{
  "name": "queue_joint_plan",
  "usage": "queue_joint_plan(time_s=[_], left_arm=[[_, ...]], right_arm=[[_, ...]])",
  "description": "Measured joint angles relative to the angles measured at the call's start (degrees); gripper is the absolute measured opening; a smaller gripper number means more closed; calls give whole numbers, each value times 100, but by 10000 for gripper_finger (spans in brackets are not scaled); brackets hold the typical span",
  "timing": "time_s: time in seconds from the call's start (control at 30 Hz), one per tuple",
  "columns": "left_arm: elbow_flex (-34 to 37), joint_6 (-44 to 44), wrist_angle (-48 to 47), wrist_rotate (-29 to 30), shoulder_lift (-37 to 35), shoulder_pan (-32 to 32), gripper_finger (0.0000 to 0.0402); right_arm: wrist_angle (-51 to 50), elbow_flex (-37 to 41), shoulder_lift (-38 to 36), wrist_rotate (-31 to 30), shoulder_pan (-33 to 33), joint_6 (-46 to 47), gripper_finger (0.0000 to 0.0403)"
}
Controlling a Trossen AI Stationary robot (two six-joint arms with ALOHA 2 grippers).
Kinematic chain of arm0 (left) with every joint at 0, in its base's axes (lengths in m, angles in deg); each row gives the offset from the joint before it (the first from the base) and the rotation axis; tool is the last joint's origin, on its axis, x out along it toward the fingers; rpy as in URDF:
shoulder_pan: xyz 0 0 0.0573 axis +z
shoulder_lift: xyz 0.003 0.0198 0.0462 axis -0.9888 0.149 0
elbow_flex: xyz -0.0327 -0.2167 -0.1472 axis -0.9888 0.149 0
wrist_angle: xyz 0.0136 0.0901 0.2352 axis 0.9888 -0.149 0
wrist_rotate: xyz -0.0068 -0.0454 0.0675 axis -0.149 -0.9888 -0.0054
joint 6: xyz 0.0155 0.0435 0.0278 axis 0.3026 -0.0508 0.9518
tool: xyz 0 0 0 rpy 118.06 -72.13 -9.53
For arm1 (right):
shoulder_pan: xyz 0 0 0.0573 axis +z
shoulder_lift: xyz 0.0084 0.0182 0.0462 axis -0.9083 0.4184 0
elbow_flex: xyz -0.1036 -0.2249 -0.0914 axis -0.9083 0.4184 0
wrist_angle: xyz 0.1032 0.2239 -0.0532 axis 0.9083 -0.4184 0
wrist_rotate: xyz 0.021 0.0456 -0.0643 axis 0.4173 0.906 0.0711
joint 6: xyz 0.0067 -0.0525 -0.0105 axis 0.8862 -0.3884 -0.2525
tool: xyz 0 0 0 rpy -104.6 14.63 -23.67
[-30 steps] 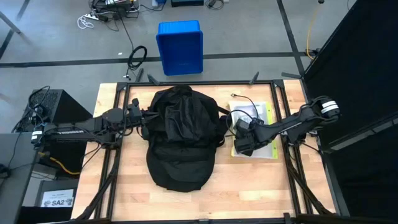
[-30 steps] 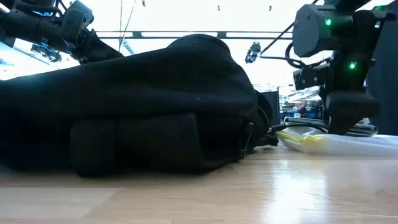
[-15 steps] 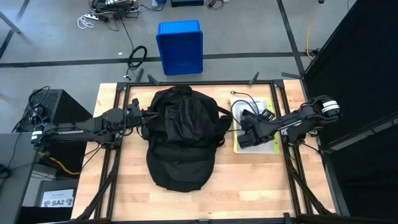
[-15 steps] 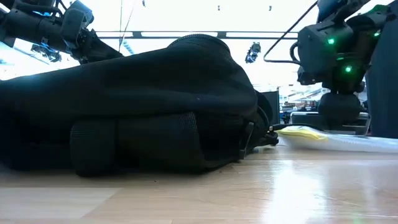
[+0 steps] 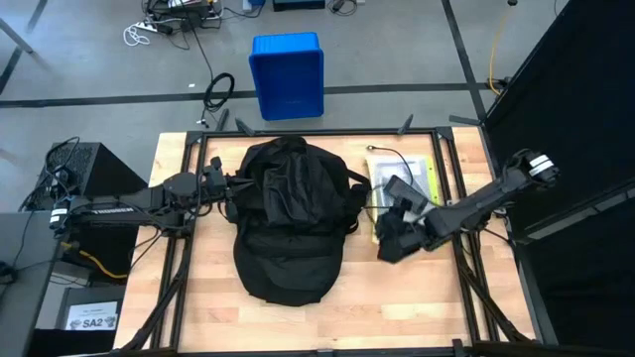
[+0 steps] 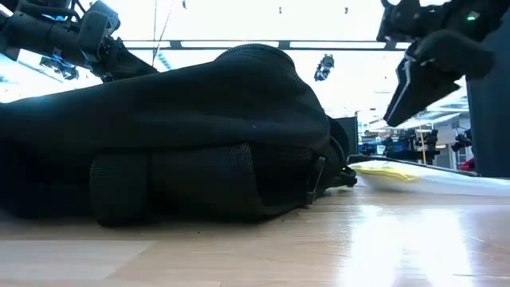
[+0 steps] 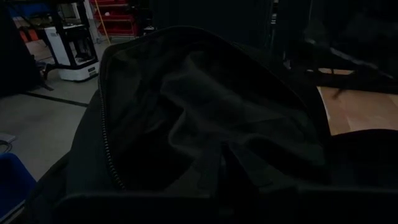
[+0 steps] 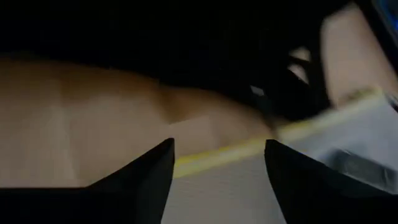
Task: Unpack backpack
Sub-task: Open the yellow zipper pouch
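The black backpack (image 5: 290, 220) lies flat in the middle of the table, its unzipped opening (image 7: 186, 118) toward the far edge. My left gripper (image 5: 228, 186) is shut at the backpack's left side near that opening, raised above the table (image 6: 111, 54). A flat clear packet (image 5: 407, 178) with yellow paper and a cable lies on the table right of the backpack. My right gripper (image 5: 390, 241) hangs open above the packet's near end (image 8: 219, 168), slanting down, with nothing between its fingers. My left gripper is shut on the backpack's fabric at the left rim of the opening (image 6: 131, 68), coming level from the table's left. The fabric rises up to the fingers while the rest of the backpack lies on the table. The gripper itself hides the place of contact.
A blue plastic bin (image 5: 287, 74) stands on the floor beyond the table's far edge. A black frame (image 5: 298, 134) runs round the tabletop. Bare wood (image 5: 397, 297) lies near the front edge, right of the backpack.
My right gripper has risen from just above the packet and moved toward the table's near edge, tipping from steeply downward to a shallower slant. The packet stays on the table. My left gripper and the backpack have kept still.
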Motion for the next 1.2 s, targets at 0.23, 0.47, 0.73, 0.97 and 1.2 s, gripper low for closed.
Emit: queue_joint_plan(time_s=[0.23, 0.47, 0.73, 0.97, 1.2], left_arm=[[0, -1, -2, 0, -1, 1, 0], [0, 0, -4, 0, -2, 2, 0], [0, -2, -4, 0, 0, 2, 0], [0, 0, 0, 0, -2, 2, 0], [0, -1, 1, 1, 0, 0, 0]], right_arm=[[166, 166, 985, 103, 478, 443, 267], [34, 102, 1879, -25, 600, 736, 271], [-963, 10, 2043, -306, 449, 1519, 187], [-1809, -405, 2048, -295, 194, 1550, 34], [-2733, -1431, 1987, -413, 28, 1275, 2]])
